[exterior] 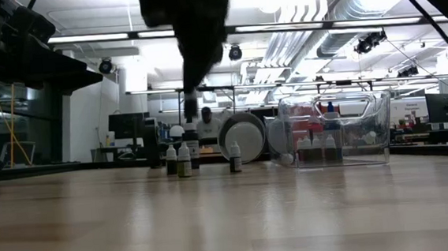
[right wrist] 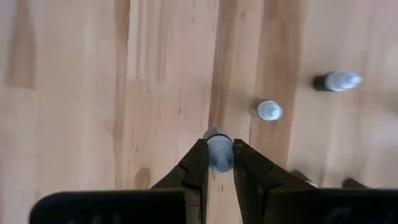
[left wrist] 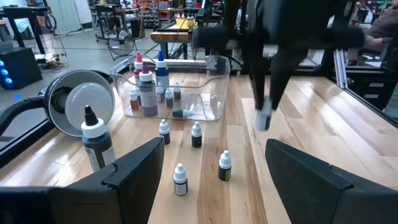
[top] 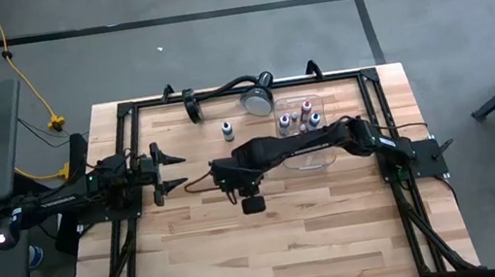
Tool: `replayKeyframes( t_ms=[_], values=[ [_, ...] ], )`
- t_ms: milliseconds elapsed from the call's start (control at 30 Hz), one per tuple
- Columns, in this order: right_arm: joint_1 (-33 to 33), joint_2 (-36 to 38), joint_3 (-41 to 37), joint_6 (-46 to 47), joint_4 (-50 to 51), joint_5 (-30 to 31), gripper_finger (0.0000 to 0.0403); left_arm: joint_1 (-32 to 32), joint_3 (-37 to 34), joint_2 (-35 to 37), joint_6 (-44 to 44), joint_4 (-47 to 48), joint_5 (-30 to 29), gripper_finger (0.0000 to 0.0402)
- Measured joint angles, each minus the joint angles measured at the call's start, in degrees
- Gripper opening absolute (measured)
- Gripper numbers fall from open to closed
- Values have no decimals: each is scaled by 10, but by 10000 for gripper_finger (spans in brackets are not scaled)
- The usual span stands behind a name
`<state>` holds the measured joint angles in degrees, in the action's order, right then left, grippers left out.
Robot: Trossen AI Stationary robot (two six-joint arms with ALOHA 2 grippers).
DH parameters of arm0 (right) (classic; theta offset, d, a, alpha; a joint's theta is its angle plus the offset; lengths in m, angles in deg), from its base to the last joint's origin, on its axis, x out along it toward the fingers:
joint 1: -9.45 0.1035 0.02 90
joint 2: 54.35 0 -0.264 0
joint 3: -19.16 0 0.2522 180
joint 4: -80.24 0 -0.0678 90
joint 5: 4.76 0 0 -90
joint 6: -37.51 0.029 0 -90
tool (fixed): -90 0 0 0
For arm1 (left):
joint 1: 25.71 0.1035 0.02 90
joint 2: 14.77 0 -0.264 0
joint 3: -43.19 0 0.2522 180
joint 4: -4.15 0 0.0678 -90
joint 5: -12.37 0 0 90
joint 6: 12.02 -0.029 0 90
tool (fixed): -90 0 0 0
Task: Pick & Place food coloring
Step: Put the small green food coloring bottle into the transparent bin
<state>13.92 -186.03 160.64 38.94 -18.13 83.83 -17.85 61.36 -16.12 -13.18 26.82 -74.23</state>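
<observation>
My right gripper [right wrist: 219, 163] hangs above the middle of the table [top: 221, 174], shut on one small food coloring bottle with a white cap [right wrist: 219, 151]. Several more small white-capped bottles stand upright on the wood below and beside it [left wrist: 180, 180] [left wrist: 224, 167] [left wrist: 196, 134] [left wrist: 164, 130]. Others stand inside the clear tray [top: 300, 129] at the far right. My left gripper [top: 174, 170] waits open at the table's left, level, with nothing between its fingers [left wrist: 214, 163]. My right gripper pinches the small bottle between its two fingers at the white cap end [right wrist: 219, 149]. The fingers come from above, pointing steeply down. The bottle hangs upright below the fingertips [left wrist: 264, 118], lifted clear of the table.
A round silver lamp head [top: 258, 98] on a black gooseneck lies at the far edge, beside the tray. A larger bottle with a black nozzle [left wrist: 96, 142] stands in front of it. A black frame runs round the table's edges [top: 126, 112]. Bare wood fills the near half.
</observation>
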Motion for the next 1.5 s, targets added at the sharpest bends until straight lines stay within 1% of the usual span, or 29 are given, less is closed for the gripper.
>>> replayKeyframes(
  t_ms=[167, 267, 367, 467, 667, 833, 967, 1167, 1333, 1500],
  values=[
    [-3, 1, 74, 36, 32, -1, 44, 0, 0, 0, 0, 0, 0, 278],
    [-7, 34, 51, 60, 8, -5, 44, 0, 0, 0, 0, 0, 0, 278],
    [-8, 61, 50, 86, 28, -1, 44, 0, 0, 0, 0, 0, 0, 278],
    [-10, 82, 50, 93, 54, 16, 44, 0, 0, 0, 0, 0, 0, 278],
    [-12, 115, 50, 107, 93, 61, 44, 0, 0, 0, 0, 0, 0, 278],
    [-21, 137, 49, 146, 142, 110, 44, 0, 0, 0, 0, 0, 0, 278],
    [-29, 156, 49, 193, 178, 164, 44, 0, 0, 0, 0, 0, 0, 278],
    [-33, 196, 49, 281, 221, 227, 44, 0, 0, 0, 0, 0, 0, 278],
    [-37, 250, 14, 332, 220, 249, 44, 0, 0, 0, 0, 0, 0, 278],
    [-46, 342, -100, 398, 216, 252, 44, 0, 0, 0, 0, 0, 0, 278]
  ],
)
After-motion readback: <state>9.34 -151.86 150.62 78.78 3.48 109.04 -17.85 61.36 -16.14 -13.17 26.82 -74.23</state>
